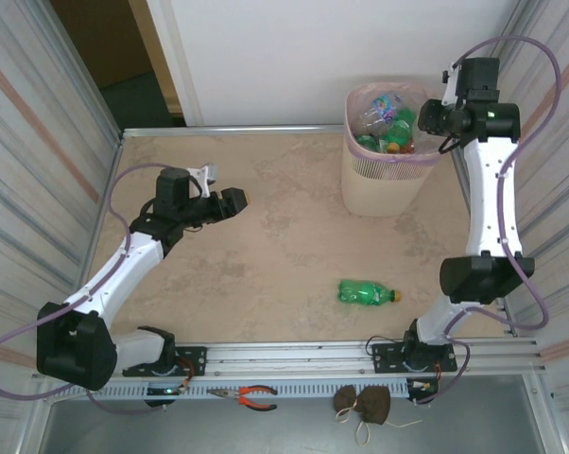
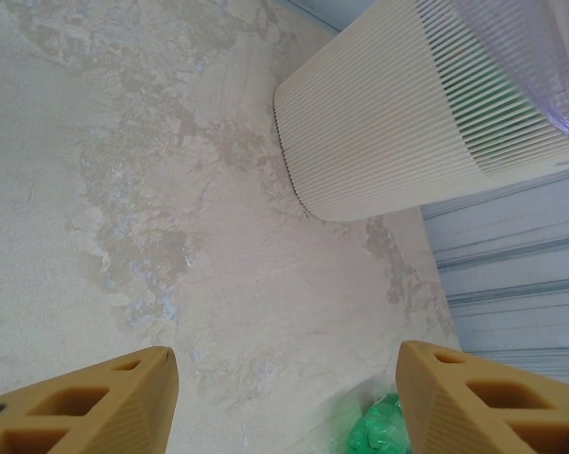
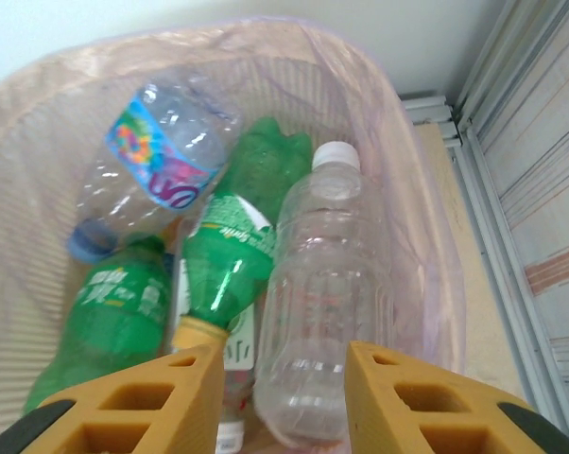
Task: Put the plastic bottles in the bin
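Tabletop, beige marbled [image 1: 266, 255]: one loose bottle on it. The tall beige ribbed plastic bin with pink bag liner [image 1: 384, 184] stands at the far right and holds a pile of clear and green plastic bottles [image 3: 313, 274].

Right gripper [image 3: 284, 352] hangs over the bin mouth, jaws a little apart, nothing between them. The clear white-capped bottle lies below it in the bin, not gripped as far as I can tell. Reads as a drop-off just done.

Left gripper [image 1: 235, 199] hovers over bare table at mid-left, jaws about half open, empty.

Last green plastic bottle with yellow cap [image 1: 368, 294] lies on its side near the front edge, near the right arm's base, well apart from the bin.

Next move, my call: one arm descends on it, jaws across the body, then lifts it high enough to clear the rim. Nothing on the table blocks the path. The right arm's elbow sits close by, so its reach may be cramped.

Orange-handled pliers [image 1: 251, 395] and brown pouches [image 1: 365, 405] lie on the front rail, out of the way.
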`<state>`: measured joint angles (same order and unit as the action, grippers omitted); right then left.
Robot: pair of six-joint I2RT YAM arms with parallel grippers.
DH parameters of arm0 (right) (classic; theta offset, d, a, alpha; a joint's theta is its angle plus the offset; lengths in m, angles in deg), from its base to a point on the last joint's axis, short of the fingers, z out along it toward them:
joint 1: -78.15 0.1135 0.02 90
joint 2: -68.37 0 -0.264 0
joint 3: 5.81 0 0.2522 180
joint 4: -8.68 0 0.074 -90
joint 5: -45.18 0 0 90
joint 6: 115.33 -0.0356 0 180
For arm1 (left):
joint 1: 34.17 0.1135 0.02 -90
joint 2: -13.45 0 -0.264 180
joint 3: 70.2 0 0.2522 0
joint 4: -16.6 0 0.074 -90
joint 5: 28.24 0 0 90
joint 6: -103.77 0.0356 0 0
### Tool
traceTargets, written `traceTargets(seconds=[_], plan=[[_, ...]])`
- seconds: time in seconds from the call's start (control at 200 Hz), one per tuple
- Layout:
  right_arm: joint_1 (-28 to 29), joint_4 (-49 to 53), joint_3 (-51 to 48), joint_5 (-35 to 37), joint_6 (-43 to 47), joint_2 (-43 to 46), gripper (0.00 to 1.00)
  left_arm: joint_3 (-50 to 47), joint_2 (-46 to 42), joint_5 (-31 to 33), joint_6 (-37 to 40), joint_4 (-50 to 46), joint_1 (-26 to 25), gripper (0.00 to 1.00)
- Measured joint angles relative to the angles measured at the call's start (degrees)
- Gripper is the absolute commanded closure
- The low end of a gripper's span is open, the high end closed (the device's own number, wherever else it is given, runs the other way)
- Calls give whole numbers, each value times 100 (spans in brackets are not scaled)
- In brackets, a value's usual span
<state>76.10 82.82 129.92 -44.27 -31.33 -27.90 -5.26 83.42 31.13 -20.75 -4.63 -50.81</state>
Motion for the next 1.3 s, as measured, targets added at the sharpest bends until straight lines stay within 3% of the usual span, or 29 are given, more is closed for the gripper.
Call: traceTargets(seconds=[0.301,0.726,0.987,1.298], plan=[[702,90,-1646,-267,573,1519,48,195,0,-295,470,-487,345,38],[2813,98,-5036,-944,3270,3471,31,815,-26,-861,1598,-1449,1060,38],[3860,120,-6371,-627,4207,3475,17,870,-131,-684,2343,-1766,1060,37],[4046,-400,-7149,-339,4835,2981,4,719,-219,-553,2741,-1847,1067,35]])
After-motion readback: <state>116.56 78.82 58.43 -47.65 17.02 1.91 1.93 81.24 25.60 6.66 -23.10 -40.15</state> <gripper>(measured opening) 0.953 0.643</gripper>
